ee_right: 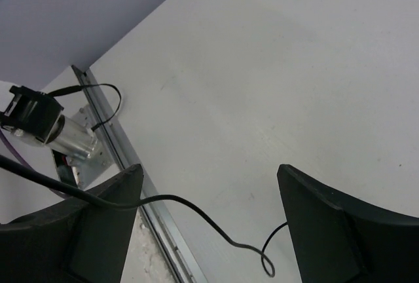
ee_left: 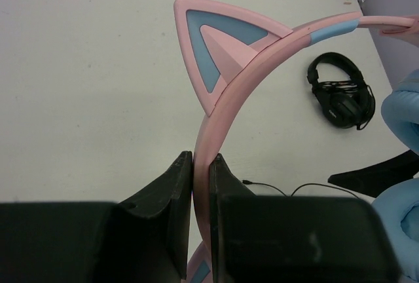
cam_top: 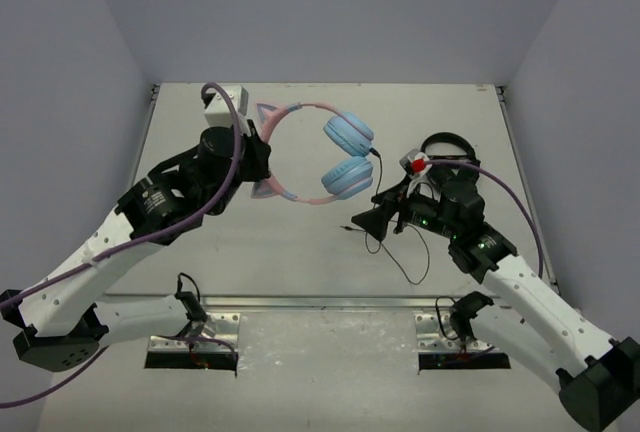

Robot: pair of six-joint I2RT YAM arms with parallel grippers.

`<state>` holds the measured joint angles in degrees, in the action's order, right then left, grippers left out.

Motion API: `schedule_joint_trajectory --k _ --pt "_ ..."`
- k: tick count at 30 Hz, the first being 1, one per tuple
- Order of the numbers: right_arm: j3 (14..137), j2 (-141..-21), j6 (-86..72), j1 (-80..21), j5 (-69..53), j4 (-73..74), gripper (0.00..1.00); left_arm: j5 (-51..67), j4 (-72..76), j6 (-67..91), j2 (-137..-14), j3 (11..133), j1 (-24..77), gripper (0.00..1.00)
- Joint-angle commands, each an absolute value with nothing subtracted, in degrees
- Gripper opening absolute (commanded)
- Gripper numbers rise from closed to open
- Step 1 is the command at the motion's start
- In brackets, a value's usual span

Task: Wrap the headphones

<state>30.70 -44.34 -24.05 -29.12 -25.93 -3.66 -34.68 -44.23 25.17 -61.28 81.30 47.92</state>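
While the left gripper (ee_left: 201, 165) pinched the pink cat-eared, blue-cupped headphones (cam_top: 345, 177) by their headband (ee_left: 213, 122), their thin black cable (ee_right: 196, 211) trailed from the earcups (cam_top: 347, 135) crosswise over one finger of the nearer, wide-spread right gripper (ee_right: 209, 178).

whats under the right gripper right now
Beneath the open right gripper is the bare table; the thin black cable hangs over one finger and curls into a small loop; the jaws are not clamping it. The two fingers cover whatever lies directly below them.
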Motion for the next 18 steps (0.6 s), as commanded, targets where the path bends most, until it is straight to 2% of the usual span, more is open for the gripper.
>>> schedule_joint_trajectory --k 1,3,4,6,7,11,14,18 --pt "34.09 -44.74 -20.57 -29.27 -24.27 -2.83 0.84 -34.01 -39.72 29.00 -58.62 81.83 47.46 0.00" --pt "34.28 -44.56 -19.17 -29.27 -24.69 -3.34 0.82 -33.66 -39.99 29.27 -58.36 82.00 47.46 0.00" --pt "34.54 -44.73 -18.81 -29.27 -25.57 -4.64 0.73 -33.23 -40.08 29.53 -58.10 82.18 47.46 0.00" --pt "35.07 -46.84 -18.55 -29.27 -28.98 -6.67 0.65 -32.70 -40.08 30.76 -57.57 82.62 47.46 0.00" --pt "35.94 -47.98 -18.46 -29.27 -30.22 -7.03 0.57 -32.43 -39.73 30.94 -57.48 82.88 47.46 0.00" --pt "36.74 -53.60 -18.89 -29.27 -35.23 -9.22 0.44 -32.25 -39.55 32.87 -57.30 84.90 47.46 0.00" --pt "33.67 -55.46 -21.35 -29.27 -37.97 -15.80 0.45 -34.01 -39.82 34.01 -57.13 86.83 47.46 0.00" --pt "30.15 -56.60 -21.71 -29.27 -35.26 -20.73 0.50 -36.55 -35.78 31.91 -55.29 85.96 47.46 0.01"
